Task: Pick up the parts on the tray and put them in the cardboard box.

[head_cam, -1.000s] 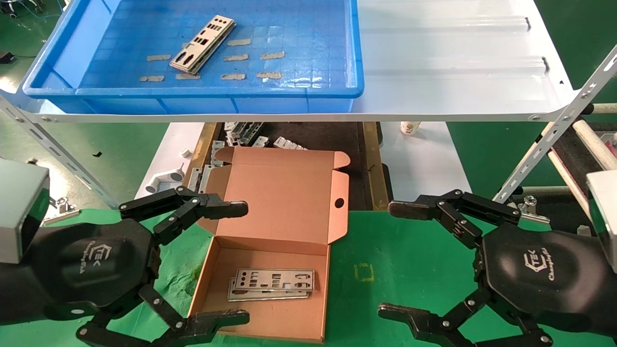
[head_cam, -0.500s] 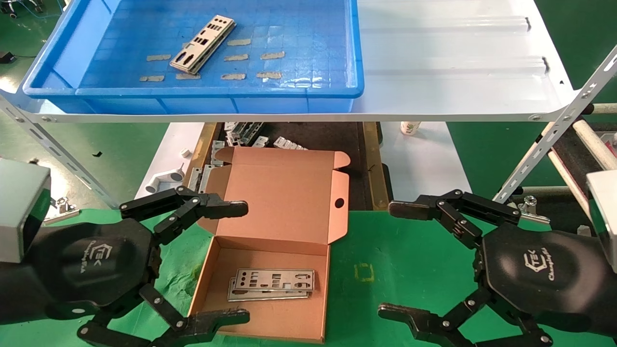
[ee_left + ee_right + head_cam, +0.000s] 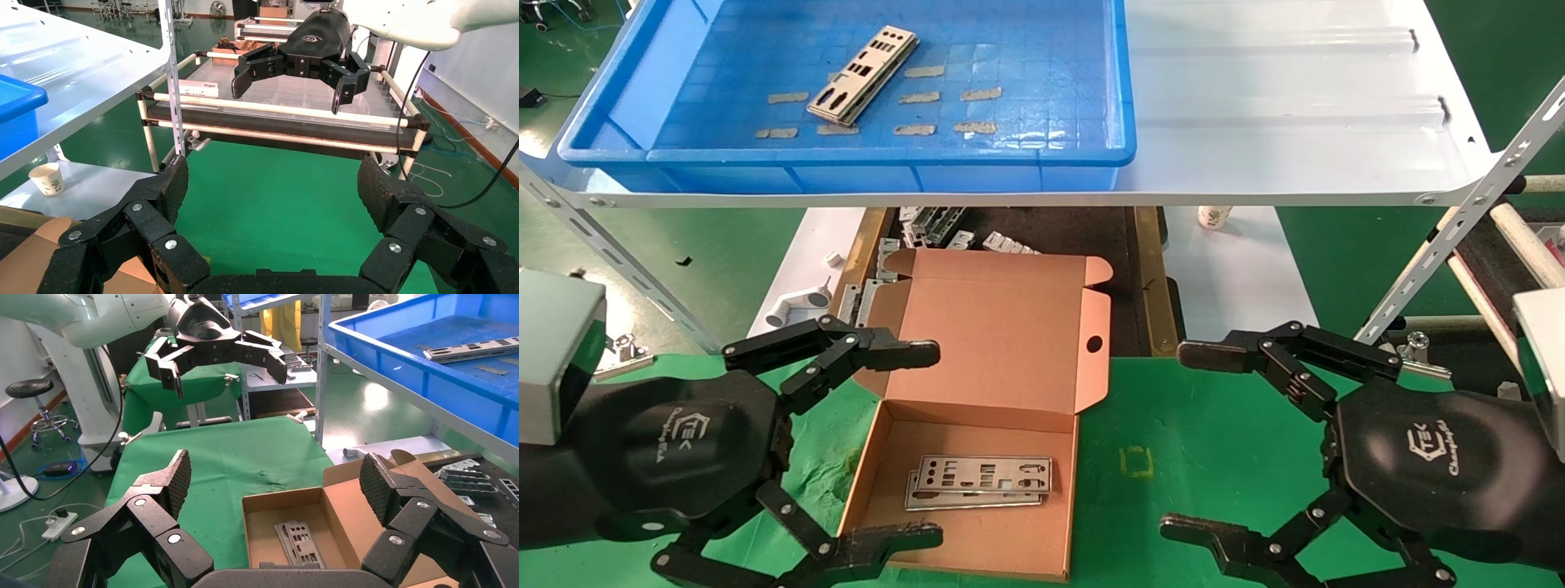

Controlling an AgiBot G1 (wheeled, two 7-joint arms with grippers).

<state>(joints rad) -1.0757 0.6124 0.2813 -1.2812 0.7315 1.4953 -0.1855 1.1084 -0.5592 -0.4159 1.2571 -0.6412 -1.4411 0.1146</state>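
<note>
A stack of silver punched parts [image 3: 863,75] lies slantwise on the floor of the blue tray [image 3: 617,98] at the far left; it also shows in the right wrist view [image 3: 471,350]. The open cardboard box [image 3: 1001,327] sits on the green mat with two stacked parts [image 3: 978,483] inside, also seen in the right wrist view [image 3: 298,540]. My left gripper [image 3: 923,445] is open and empty at the box's left side. My right gripper [image 3: 1189,445] is open and empty to the right of the box.
The tray rests on a white ribbed shelf [image 3: 1295,98] overhanging the work area. Small grey brackets [image 3: 944,229] lie behind the box below the shelf. A paper cup [image 3: 1214,216] stands on a white surface. A slanted metal strut [image 3: 1459,220] runs at the right.
</note>
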